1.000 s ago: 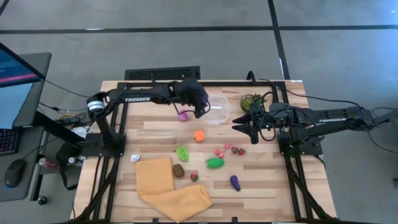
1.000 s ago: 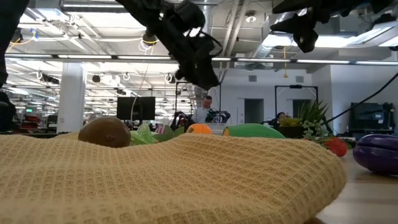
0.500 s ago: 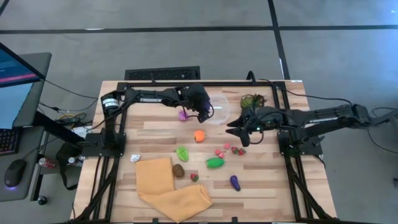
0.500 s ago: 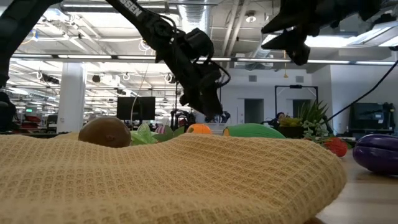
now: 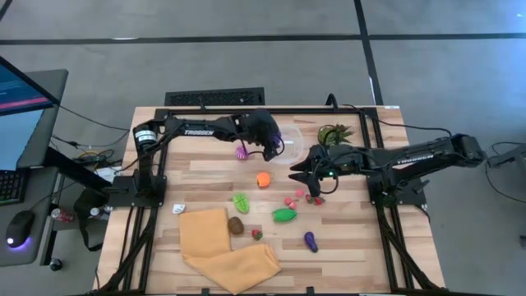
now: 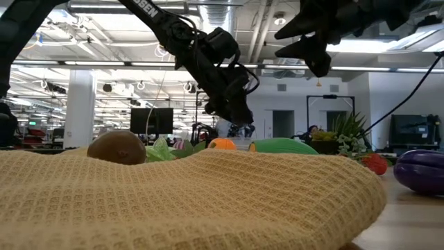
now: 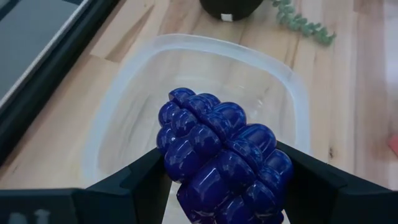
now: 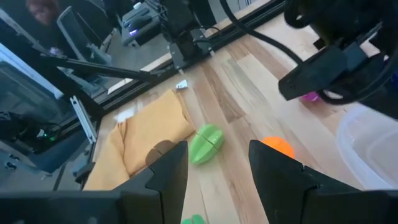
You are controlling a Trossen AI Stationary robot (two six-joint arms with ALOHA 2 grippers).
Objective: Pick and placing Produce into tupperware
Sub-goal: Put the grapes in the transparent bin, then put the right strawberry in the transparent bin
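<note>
Spanning room's grey floor (image 5: 246, 57), wooden table (image 5: 205, 177), yellow cloth (image 5: 226, 251).

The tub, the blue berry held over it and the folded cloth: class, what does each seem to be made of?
Tub: clear plastic, since the wood shows through its frosted walls.
Blue berry: glossy moulded plastic or rubber, with shiny highlights on its bumps.
Cloth: woven fabric, matte, with a waffle texture.
</note>
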